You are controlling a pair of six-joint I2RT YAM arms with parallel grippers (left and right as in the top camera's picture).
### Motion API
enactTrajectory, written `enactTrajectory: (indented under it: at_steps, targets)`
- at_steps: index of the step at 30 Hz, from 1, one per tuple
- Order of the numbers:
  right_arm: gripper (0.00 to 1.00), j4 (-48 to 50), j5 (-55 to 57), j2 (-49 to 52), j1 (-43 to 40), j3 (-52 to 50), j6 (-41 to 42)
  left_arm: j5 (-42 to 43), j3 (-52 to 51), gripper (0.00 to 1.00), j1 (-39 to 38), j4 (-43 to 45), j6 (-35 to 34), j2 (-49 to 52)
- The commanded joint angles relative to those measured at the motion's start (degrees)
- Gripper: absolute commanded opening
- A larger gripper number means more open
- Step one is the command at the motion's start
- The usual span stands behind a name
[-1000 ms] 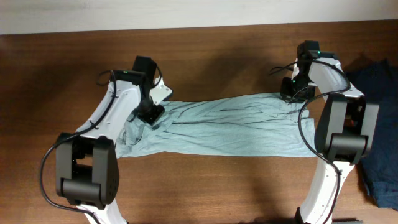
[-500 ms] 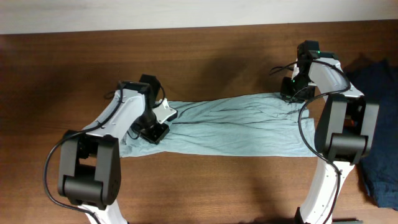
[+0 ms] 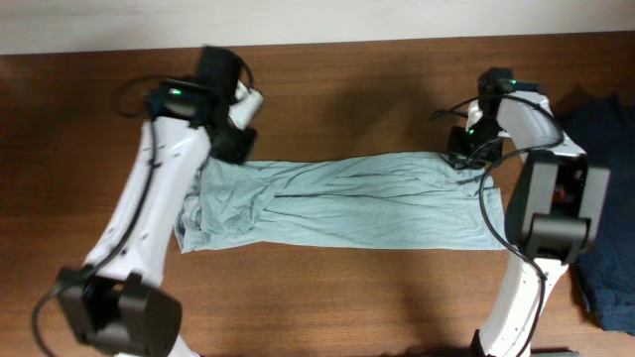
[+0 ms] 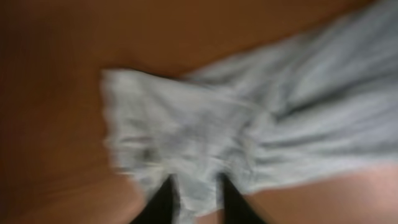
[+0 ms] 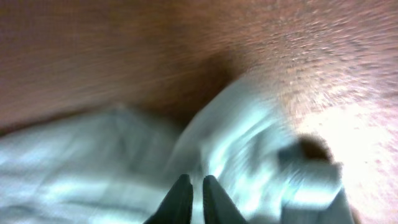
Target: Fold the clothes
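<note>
The clothes, a pale grey-blue T-shirt point(image 3: 347, 203), lie stretched in a long wrinkled band across the wooden table. My left gripper point(image 3: 232, 149) hovers over the shirt's back left corner, raised off it. In the blurred left wrist view its jaws point(image 4: 198, 199) stand apart, open, with the shirt point(image 4: 205, 124) showing below between them. My right gripper point(image 3: 464, 149) is down at the shirt's back right corner. In the right wrist view its fingers point(image 5: 193, 186) are pressed almost together on a fold of the shirt point(image 5: 93, 162).
A dark navy garment point(image 3: 605, 198) lies heaped at the table's right edge, beside the right arm's base. Bare brown tabletop point(image 3: 347, 89) runs behind the shirt up to the pale wall, and more of it lies in front.
My left gripper has let go of the shirt's left part, opened and swung up and back. The shirt's left end still lies crumpled. The right gripper has stayed put.
</note>
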Motion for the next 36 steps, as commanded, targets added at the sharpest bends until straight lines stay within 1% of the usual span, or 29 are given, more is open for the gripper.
enactTrajectory:
  at_steps: [1, 2, 3, 5, 6, 9, 11, 12, 15, 17, 19, 21, 23, 26, 27, 28, 30, 32, 34, 35, 36]
  targets:
    - [0.2, -0.83, -5.35, -10.73, -0.9, 0.81, -1.11, -9.55, 2.84, 0.45, 3.02, 0.61, -6.71, -3.48]
    - [0.24, -1.4, -5.31, -12.83, -0.94, 0.81, -1.14, -9.6, 2.84, 0.45, 4.15, 0.81, -6.73, -3.91]
    - [0.3, -2.38, -5.29, -15.41, -1.05, 0.81, -1.16, -9.6, 2.84, 0.46, 5.6, 0.63, -8.04, -4.22]
    - [0.39, -3.89, -5.27, -18.56, -1.4, 0.81, -1.16, -9.57, 2.84, 0.48, 8.04, -0.33, -10.8, -4.33]
    - [0.44, -4.81, -5.31, -20.28, -1.75, 0.81, -1.14, -9.29, 2.82, 0.5, 9.44, -0.81, -12.13, -4.33]
    - [0.59, -6.58, -5.33, -23.87, -2.99, 0.81, -1.09, -3.5, 2.75, 0.61, 13.29, -1.62, -12.46, -4.33]
    - [0.65, -7.19, -5.38, -25.42, -4.22, 0.81, -0.87, 0.9, 2.69, 0.65, 15.56, -1.95, -12.28, -4.31]
    - [0.69, -8.0, -5.38, -26.01, -6.01, 0.81, 0.31, 4.13, 2.6, 0.66, 17.53, -2.47, -10.29, -4.09]
    - [0.7, -8.44, -6.03, -25.57, -8.68, 0.72, 0.63, 6.12, 2.54, 0.66, 18.32, -3.15, -6.56, -3.34]
    - [0.74, -8.41, -6.21, -25.05, -10.84, 0.66, 0.42, 6.38, 2.51, 0.66, 18.29, -3.39, -4.98, -2.54]
    - [0.77, -8.55, -6.36, -24.22, -12.96, 0.66, -1.05, 6.38, 2.49, 0.66, 18.27, -3.52, -4.83, -1.49]
    - [0.82, -9.51, -8.39, -22.4, -16.22, 0.55, -4.37, 6.51, 2.47, 0.66, 18.25, -3.5, -4.85, 0.42]
    - [0.81, -11.19, -12.7, -20.87, -17.81, 0.33, -6.82, 7.69, 2.47, 0.66, 18.25, -3.34, -4.85, 1.75]
    - [0.71, -11.65, -18.78, -19.39, -17.94, -0.61, -11.39, 10.25, 2.45, 0.66, 18.21, -2.58, -4.85, 3.74]
    - [0.66, -10.99, -19.67, -18.84, -17.35, -1.05, -11.41, 10.93, 2.45, 0.66, 18.21, -2.14, -4.83, 4.42]
    - [0.58, -10.54, -20.11, -18.4, -16.72, -1.16, -11.43, 11.15, 2.45, 0.66, 18.18, -1.7, -4.85, 5.07]
    - [0.4, -8.31, -19.87, -16.68, -13.94, -1.22, -11.23, 12.46, 2.45, 0.66, 18.14, -0.57, -4.46, 6.75]
    - [0.32, -6.1, -17.81, -15.06, -11.61, -1.27, -7.85, 14.91, 2.45, 0.64, 18.08, -0.24, -2.58, 7.69]
    - [0.28, -3.78, -14.36, -13.33, -9.49, -1.27, -4.11, 17.73, 2.45, 0.57, 17.79, -0.26, -0.22, 8.72]
    - [0.24, -1.31, -10.71, -11.04, -7.26, -1.27, -0.59, 19.06, 2.43, 0.43, 17.25, -0.31, 0.44, 10.05]
    - [0.23, -0.52, -9.86, -10.05, -6.47, -1.27, 0.44, 19.15, 2.43, 0.34, 16.81, -0.35, 1.18, 10.8]
